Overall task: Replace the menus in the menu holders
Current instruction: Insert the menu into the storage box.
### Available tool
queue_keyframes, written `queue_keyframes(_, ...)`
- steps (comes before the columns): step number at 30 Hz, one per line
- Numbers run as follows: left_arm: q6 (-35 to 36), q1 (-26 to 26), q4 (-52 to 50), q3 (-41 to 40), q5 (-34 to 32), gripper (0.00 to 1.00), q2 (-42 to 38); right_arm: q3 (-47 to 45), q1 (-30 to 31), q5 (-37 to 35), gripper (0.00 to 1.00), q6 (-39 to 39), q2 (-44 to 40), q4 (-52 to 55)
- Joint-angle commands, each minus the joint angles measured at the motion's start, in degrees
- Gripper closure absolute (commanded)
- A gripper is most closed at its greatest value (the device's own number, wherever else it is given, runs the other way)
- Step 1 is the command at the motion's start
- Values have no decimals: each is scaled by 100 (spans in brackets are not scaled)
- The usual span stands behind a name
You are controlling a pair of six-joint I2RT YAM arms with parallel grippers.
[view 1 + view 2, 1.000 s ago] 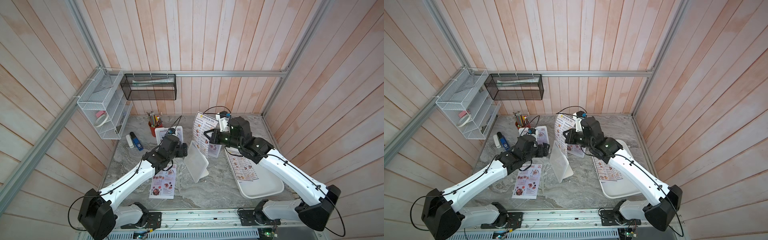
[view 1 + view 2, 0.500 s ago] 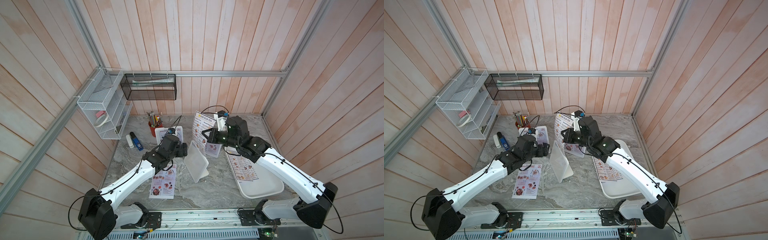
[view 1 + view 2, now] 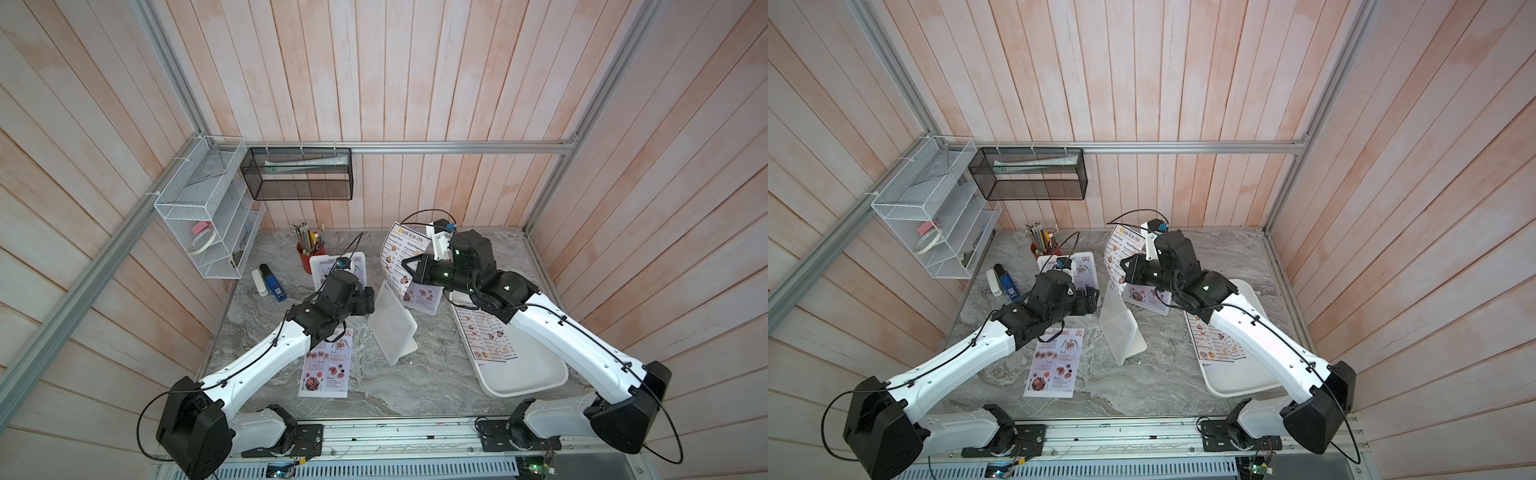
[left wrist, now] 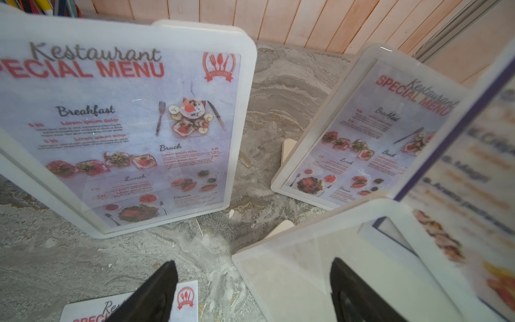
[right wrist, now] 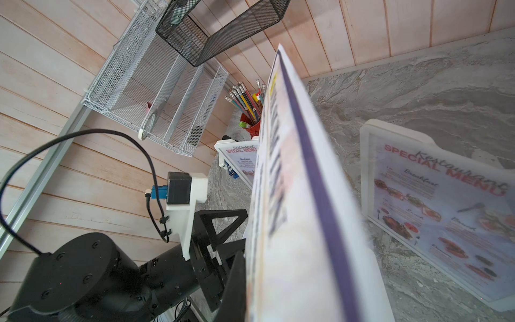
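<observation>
One Dim Sum Inn menu (image 3: 400,245) hangs pinched in the right claw (image 3: 409,266); left claw (image 4: 253,264) gapes beside empty holder (image 3: 395,328).

Bright even light; Dim Sum Inn menu (image 5: 295,237) blurred in wrist views.

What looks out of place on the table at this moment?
One Special Menu sheet lies loose on the table, outside any holder, and the middle holder stands empty. The right gripper holds a curled Dim Sum Inn sheet.
</observation>
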State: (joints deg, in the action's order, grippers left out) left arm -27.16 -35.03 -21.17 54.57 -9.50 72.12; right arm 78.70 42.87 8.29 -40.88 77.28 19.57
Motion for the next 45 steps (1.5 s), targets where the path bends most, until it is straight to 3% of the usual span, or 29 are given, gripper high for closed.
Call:
queue_keyframes(1,78,27,87,-56,-70,12,-22,-12,32,-251,92,68,-198,138)
queue_keyframes(7,60,42,34,-6,-87,12,-28,-173,25,-364,88,170,-426,227)
queue_keyframes(26,48,36,-23,89,-110,12,-5,-176,44,-101,89,298,-390,513)
queue_keyframes(34,62,42,16,124,-87,12,65,-58,201,22,83,419,-362,954)
queue_keyframes(45,107,42,-10,181,-114,12,102,-410,298,15,88,357,-494,1203)
